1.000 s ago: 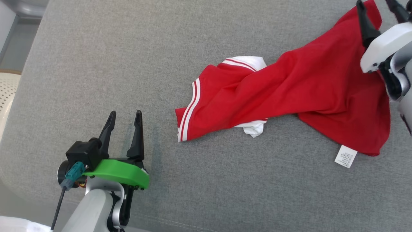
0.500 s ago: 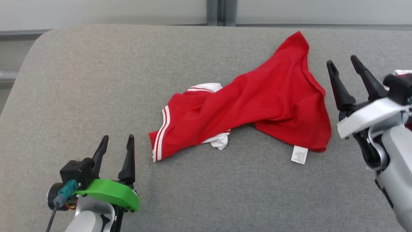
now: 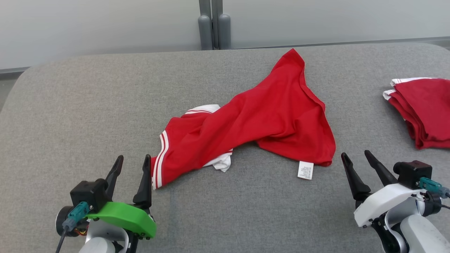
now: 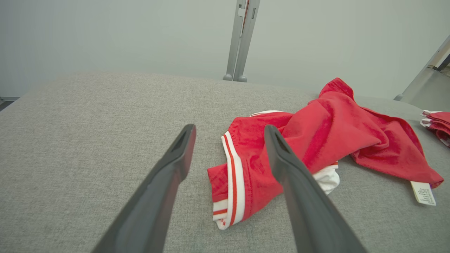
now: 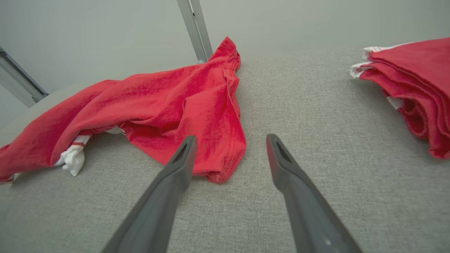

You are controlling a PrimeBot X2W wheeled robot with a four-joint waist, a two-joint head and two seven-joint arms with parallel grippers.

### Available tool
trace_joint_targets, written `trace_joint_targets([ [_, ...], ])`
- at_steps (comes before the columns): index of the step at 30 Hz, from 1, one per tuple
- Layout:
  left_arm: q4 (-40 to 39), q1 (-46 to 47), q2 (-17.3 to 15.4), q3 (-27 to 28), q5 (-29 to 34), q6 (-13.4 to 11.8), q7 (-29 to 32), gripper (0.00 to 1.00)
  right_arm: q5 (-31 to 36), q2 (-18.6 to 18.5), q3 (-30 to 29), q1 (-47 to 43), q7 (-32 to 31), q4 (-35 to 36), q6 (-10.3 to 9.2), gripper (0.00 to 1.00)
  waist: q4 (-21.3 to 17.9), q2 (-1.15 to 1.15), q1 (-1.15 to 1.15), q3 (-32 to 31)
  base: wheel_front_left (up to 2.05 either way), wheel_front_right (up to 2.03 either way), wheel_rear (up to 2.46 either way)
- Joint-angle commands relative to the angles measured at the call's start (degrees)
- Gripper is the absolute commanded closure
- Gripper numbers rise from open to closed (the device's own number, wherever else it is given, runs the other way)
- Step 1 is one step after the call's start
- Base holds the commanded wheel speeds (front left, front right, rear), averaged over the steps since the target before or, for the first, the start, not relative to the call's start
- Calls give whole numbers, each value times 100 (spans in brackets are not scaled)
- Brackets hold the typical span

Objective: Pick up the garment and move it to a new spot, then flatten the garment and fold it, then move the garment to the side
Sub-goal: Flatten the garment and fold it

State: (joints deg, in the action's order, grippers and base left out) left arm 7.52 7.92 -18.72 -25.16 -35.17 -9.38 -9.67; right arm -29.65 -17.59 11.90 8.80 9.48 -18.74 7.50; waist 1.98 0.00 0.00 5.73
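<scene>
A red garment (image 3: 253,123) with white-striped trim and a white label lies crumpled and twisted across the middle of the grey padded surface (image 3: 88,105). My left gripper (image 3: 133,161) stands open at the lower left, its fingertips just short of the striped end (image 4: 232,182). At the lower right my right gripper (image 3: 355,154) is open too, a little to the right of the hem with the label (image 3: 305,170). In the right wrist view the red hem (image 5: 218,154) lies just ahead of the left finger (image 5: 182,154). Neither gripper holds anything.
A folded stack of red garments (image 3: 422,109) with white trim sits at the right edge, also in the right wrist view (image 5: 411,84). A grey post (image 3: 211,24) and pale wall stand behind the surface. Bare grey fabric stretches along the front and left.
The head camera has swung and tilted up, bringing the wall and folded stack into view. My right gripper has drawn back from the garment's far end to the lower right, open.
</scene>
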Motion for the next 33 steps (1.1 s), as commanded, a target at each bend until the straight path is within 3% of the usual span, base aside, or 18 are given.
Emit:
trace_joint_targets([
  [1,-17,5,-36,-9,13,-6,9,0,39,17,-6,63,-73,-52,-3,0,41,0,0,41,0,0,0],
  [7,14,123,-7,-49,8,20,29,0,46,149,66,372,-829,-570,-2,0,182,0,0,204,0,0,0],
  [15,101,239,13,-45,-13,14,-19,0,143,303,170,822,-1054,-1456,-3,0,376,0,0,373,0,0,0],
  [16,110,247,7,-39,-14,10,-22,0,139,331,190,850,-1014,-1515,-3,9,386,0,0,378,0,0,0],
  [18,123,255,-3,-28,-27,11,-44,0,153,344,249,895,-880,-1604,-3,49,395,0,0,383,0,0,0],
  [20,143,230,-19,-11,-41,-3,-52,0,159,315,296,946,-741,-1661,-3,67,374,0,0,366,0,0,0],
  [21,154,204,-23,-10,-49,-15,-59,0,172,283,322,973,-669,-1680,-3,100,353,0,0,345,0,0,0],
  [27,192,82,-42,-8,-85,-38,-60,0,383,-16,489,931,-693,-1542,-3,100,170,0,0,190,0,0,0],
  [33,164,-14,-87,3,-130,-78,-33,0,402,-810,1057,661,-1602,-652,-5,100,-32,0,0,96,0,0,0],
])
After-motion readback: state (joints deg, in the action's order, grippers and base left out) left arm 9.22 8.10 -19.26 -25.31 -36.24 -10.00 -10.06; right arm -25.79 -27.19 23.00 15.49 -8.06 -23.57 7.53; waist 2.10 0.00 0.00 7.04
